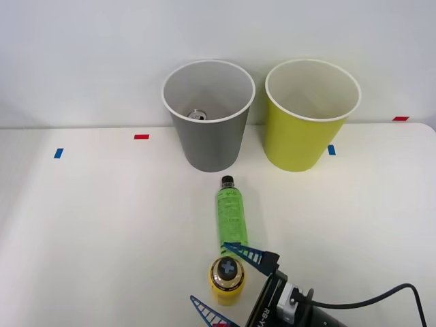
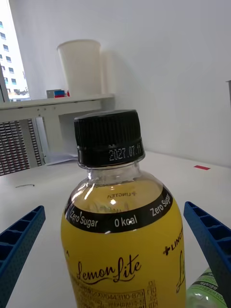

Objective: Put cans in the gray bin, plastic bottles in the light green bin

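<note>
On the white counter (image 1: 102, 225), starting at the left of the back row, the gray bin (image 1: 208, 116) is standing upright with a can (image 1: 197, 114) already lying at its bottom, only the silvery top showing. Just beside it to the right, the light green bin (image 1: 312, 116) is standing upright too, and nothing is showing inside it.

Nearer to me, the slim green bottle (image 1: 230, 218) is lying on its side, black cap pointing toward the gray bin, its base close beside the upright yellow Lemon Lite bottle (image 1: 226, 279). The right pincer (image 1: 228, 279) is sitting wide open around that yellow bottle, one blue ribbed finger (image 2: 19, 240) on each flank and neither one touching it; from the wrist, the black cap (image 2: 108, 137) is showing centred between them.

The risks, as I am judging them: the far finger is hanging almost over the green bottle's base, so closing could nudge it rolling or pinch both bottles at once. A squeeze on the rounded, smooth label could also tip the stout bottle. And since the two bins are standing so close together, a slightly short carry could be dropping plastic into the gray one.
</note>
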`<act>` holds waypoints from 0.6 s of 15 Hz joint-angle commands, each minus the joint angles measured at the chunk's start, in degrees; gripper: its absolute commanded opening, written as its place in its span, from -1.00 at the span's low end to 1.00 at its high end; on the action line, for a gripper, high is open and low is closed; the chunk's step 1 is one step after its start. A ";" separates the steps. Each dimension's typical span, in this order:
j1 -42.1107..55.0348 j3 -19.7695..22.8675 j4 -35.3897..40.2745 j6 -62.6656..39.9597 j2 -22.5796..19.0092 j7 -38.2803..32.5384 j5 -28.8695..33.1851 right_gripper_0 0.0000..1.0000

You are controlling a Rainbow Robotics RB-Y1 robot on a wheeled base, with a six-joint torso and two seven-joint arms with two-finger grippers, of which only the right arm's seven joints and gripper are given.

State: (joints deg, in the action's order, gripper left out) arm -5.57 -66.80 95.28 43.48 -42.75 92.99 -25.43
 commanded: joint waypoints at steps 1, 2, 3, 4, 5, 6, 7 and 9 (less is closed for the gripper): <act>-0.58 0.00 0.00 -0.51 0.47 0.70 -0.32 0.80; -0.76 0.00 0.00 -0.51 0.47 0.79 -0.32 -0.11; -0.84 0.00 0.00 -0.59 0.47 0.88 -0.41 -0.70; -0.84 0.00 0.00 -0.59 0.30 0.88 -0.58 -0.91; -0.84 0.00 0.00 -0.59 0.12 0.88 -0.85 -0.98; -0.84 0.00 0.08 -0.59 -0.41 0.70 -1.02 -1.00; -0.84 0.00 0.00 -0.33 -0.85 0.61 -1.20 -1.00; -0.84 0.00 0.08 0.11 -1.81 0.44 -1.64 -1.00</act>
State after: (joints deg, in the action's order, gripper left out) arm -6.43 -66.80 95.37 43.26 -44.13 93.55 -26.83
